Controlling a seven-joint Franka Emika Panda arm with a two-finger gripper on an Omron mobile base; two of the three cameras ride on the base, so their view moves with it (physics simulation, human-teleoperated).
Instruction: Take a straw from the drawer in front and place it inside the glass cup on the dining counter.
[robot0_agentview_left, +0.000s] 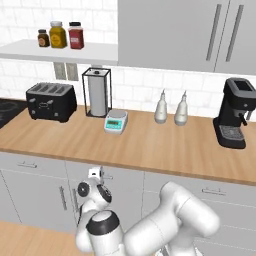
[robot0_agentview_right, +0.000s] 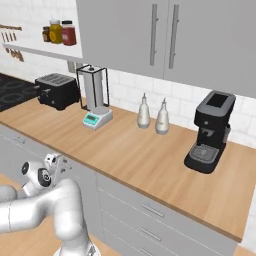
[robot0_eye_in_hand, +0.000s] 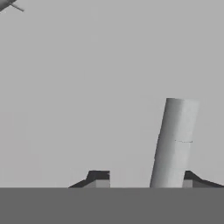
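The end effector (robot0_eye_in_hand: 142, 181) sits close against the grey drawer (robot0_agentview_left: 107, 176) front below the worktop (robot0_agentview_left: 150, 145), jaws part open, with the bar handle (robot0_eye_in_hand: 174, 142) just inside one fingertip; whether it is gripped cannot be told. The drawer appears closed, so the straw is presumably still inside, unseen. Risk, in my judgement: with the handle off-centre between the jaws, a pull could slip off it. Above the drawer stand a scale (robot0_agentview_left: 115, 121), toaster (robot0_agentview_left: 51, 101) and coffee machine (robot0_agentview_left: 235, 112), none obstructing.

Dark fingers (robot0_eye_in_hand: 98, 177) against a plain light grey drawer (robot0_eye_in_hand: 87, 87) front, its grey metal handle (robot0_eye_in_hand: 174, 142) by the right one.
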